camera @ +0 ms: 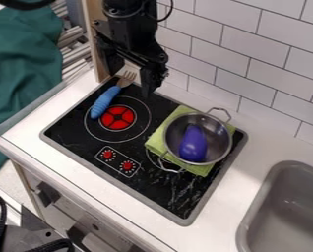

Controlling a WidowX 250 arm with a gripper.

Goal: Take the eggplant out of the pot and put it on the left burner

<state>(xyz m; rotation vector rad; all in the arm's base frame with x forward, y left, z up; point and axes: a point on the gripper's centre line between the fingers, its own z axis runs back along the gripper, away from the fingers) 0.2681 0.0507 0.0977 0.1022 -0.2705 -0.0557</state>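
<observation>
The eggplant (pixel 193 143) lies inside the metal pot (pixel 215 131), which sits on a green cloth (pixel 155 141), maybe for protecting the stove. The claw (pixel 130 82) is open and empty, so it is ready for grasping, I think.

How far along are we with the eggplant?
No step looks done: the eggplant lies in the pot. It isn't in the gripper, which hangs by the fork. Left to do: lift it out and set it on the red left burner.
</observation>
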